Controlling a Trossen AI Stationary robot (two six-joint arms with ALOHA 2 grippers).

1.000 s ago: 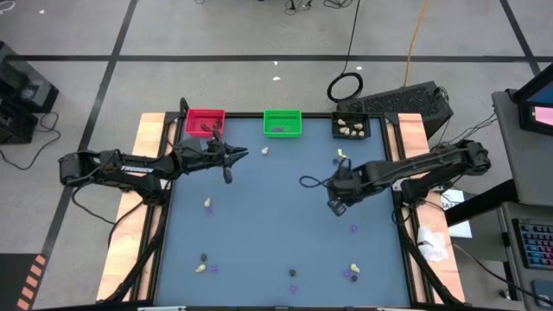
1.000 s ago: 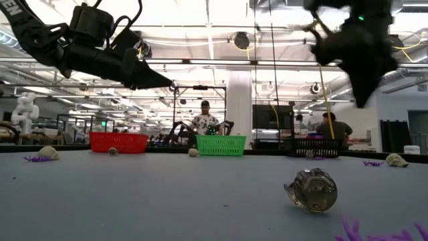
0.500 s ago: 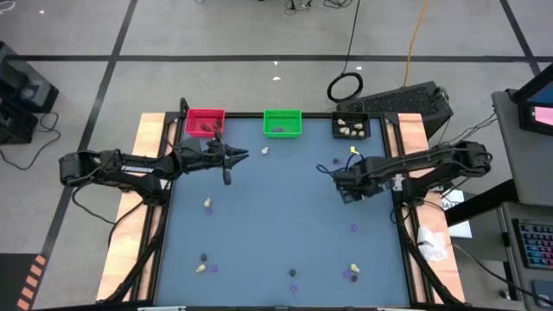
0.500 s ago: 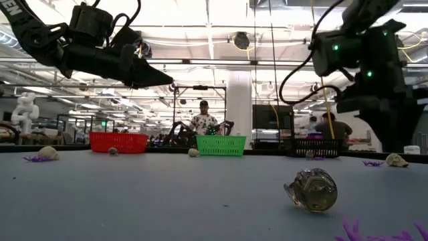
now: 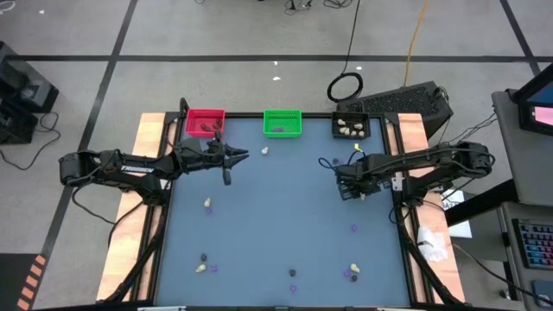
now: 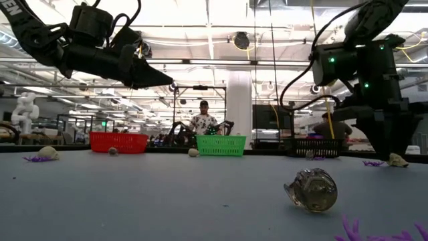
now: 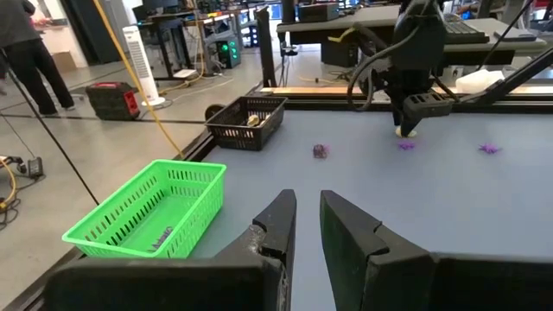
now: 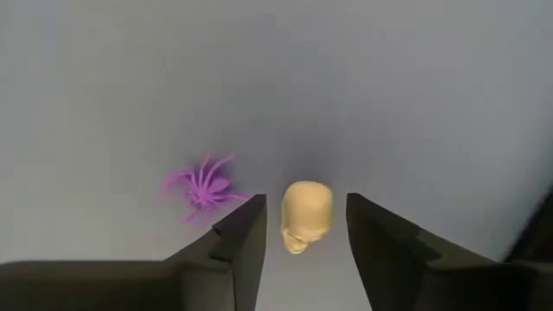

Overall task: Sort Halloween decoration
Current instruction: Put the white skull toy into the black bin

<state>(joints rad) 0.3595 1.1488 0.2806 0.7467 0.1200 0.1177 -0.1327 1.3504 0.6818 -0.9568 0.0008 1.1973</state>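
Cream skull (image 8: 306, 215) lies on the blue table (image 5: 276, 225) between the spread fingers (image 8: 239, 235) of the right gripper (image 5: 346, 193), untouched, with one purple spider (image 8: 204, 187) just beside it. Three bins stand along the far edge: one red bin (image 5: 205, 122), one green bin (image 5: 282, 123), one black bin (image 5: 351, 127). Left gripper (image 5: 230, 159) hovers near the red bin, its fingers nearly pressed together, holding nothing.

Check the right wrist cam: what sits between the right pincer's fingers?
A cream-white plastic skull trinket lies on the blue-grey table between the open fingers of the right pincer, apparently untouched, in the right wrist view. A flat purple spider lies just outside one finger.
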